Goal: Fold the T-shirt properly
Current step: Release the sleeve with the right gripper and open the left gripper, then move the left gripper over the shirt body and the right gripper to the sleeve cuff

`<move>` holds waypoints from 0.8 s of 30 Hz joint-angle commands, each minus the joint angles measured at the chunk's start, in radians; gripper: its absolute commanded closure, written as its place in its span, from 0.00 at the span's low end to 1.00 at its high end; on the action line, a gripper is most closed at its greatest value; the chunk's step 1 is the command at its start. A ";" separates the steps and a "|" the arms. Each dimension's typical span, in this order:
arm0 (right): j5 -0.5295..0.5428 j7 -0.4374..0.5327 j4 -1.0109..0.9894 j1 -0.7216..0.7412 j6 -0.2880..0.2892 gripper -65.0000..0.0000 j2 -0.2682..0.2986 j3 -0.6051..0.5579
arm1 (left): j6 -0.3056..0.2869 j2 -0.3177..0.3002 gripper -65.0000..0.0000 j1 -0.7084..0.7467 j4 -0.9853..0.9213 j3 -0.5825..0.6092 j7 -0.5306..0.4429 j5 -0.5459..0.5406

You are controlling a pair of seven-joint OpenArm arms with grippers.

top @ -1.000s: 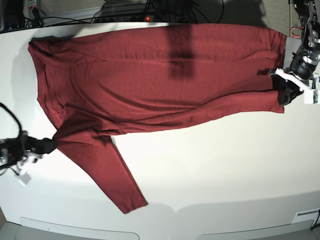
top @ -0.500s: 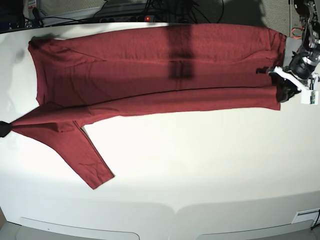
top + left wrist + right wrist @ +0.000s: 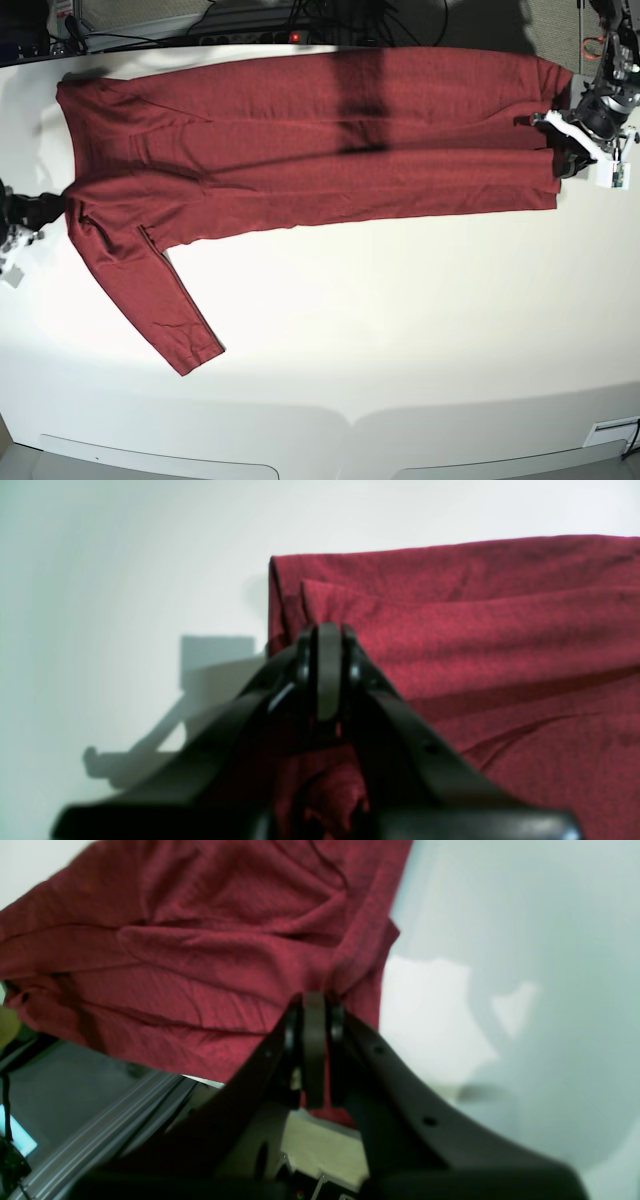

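Lying nearest the front edge of the white, smooth counter is one long sleeve of the large maroon long-sleeved T-shirt of thin knit fabric, slanted outward from the body of the garment and resting flat. Beyond the sleeve, the body of the T-shirt is stretched lengthwise across the counter from one side of the base view to the other, with a long fold line running along its middle and a dark shadow band crossing it.

At the left edge of the base view, the right black tool is seen pressed together on the shoulder end of the fabric; in the right wrist view the right tool is pinching a bunched ridge of the cloth, which is drawn up into creases around the closed tips. At the right edge of the base view, the left black-and-white tool is clamped on the hem end; in the left wrist view the left tool is pinching a doubled layer of the hem corner.

Farthest back, black cables are seen behind the counter's rear edge.
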 commanded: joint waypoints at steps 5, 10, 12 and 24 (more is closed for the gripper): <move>0.031 0.008 0.005 -0.015 -0.002 1.00 0.003 0.008 | 0.004 -0.013 1.00 0.005 0.019 -0.007 -0.031 -0.008; 0.031 0.018 0.005 -0.012 -0.002 0.86 -0.024 0.008 | -0.002 -0.012 0.90 0.005 0.019 -0.007 -0.030 -0.031; 0.031 0.025 0.005 -0.012 -0.002 0.70 -0.034 0.008 | -0.002 -0.012 0.66 0.005 0.019 -0.007 -0.029 -0.031; 0.031 0.178 0.005 0.084 -0.002 0.60 -0.108 0.010 | -0.063 -0.012 0.51 0.005 0.119 -0.007 -0.027 -0.203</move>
